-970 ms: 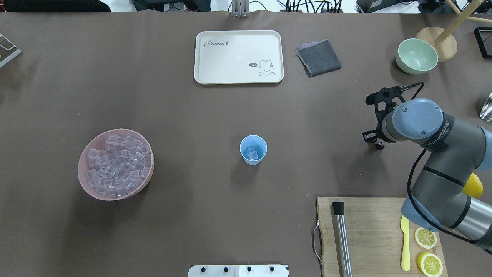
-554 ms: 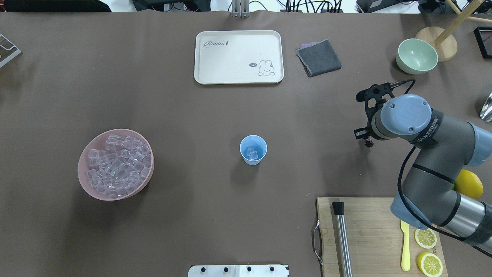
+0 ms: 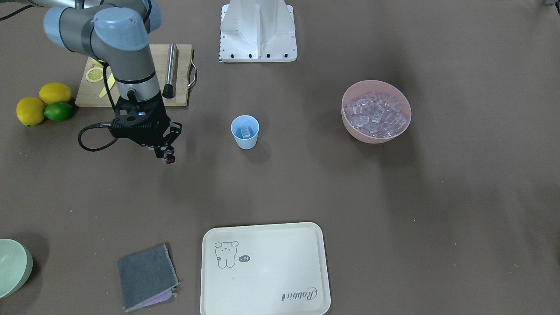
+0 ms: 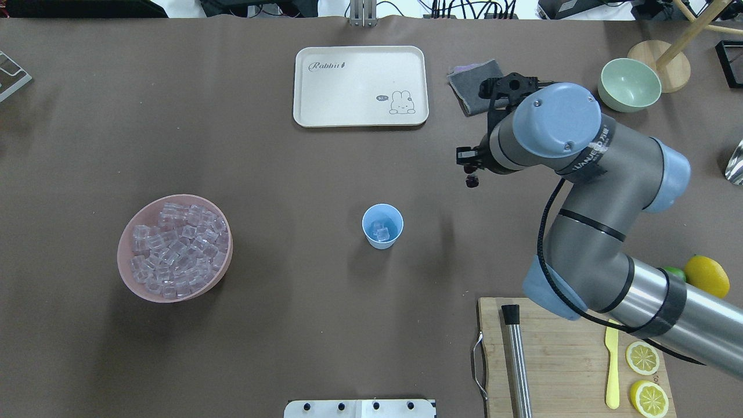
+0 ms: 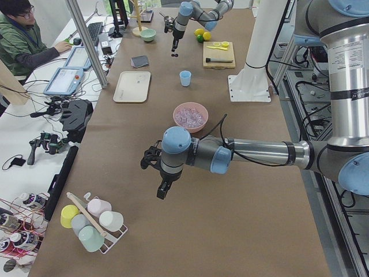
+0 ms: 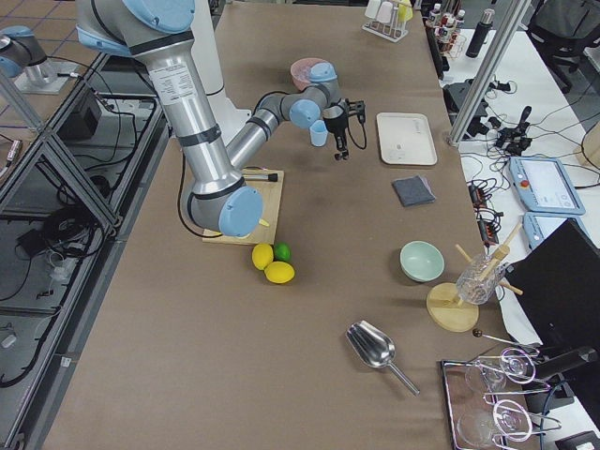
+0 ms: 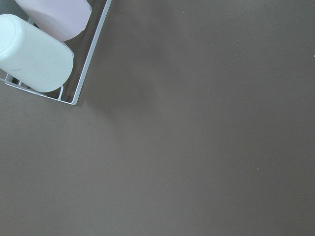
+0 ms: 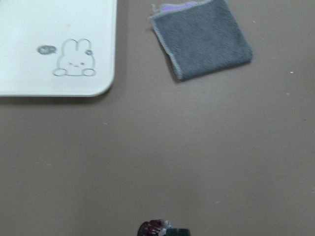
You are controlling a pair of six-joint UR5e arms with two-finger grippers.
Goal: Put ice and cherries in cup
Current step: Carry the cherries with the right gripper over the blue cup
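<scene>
The light blue cup [image 4: 382,226] stands mid-table with a few ice cubes [image 4: 381,233] inside; it also shows in the front view [image 3: 245,131]. More ice [image 4: 174,247] fills the pink bowl [image 4: 124,247] at the left. My right gripper [image 4: 471,176] hangs above the table, right of and beyond the cup, shut on a dark maroon cherry [image 4: 472,182], which also shows in the front view [image 3: 169,160] and the right wrist view [image 8: 150,229]. My left gripper [image 5: 162,190] shows only in the exterior left view, far from the cup; I cannot tell whether it is open or shut.
A cream tray [image 4: 360,87] and a grey cloth [image 4: 471,93] lie at the far side. A pale green bowl [image 4: 630,84] stands far right. A cutting board [image 4: 557,360] holds a muddler [image 4: 516,360] and lemon slices. Lemons and a lime [image 3: 57,111] lie beside it.
My right arm has swung left and toward the far side with the cherry in its gripper, now closer to the cup. The cup and the ice bowl have not moved.
</scene>
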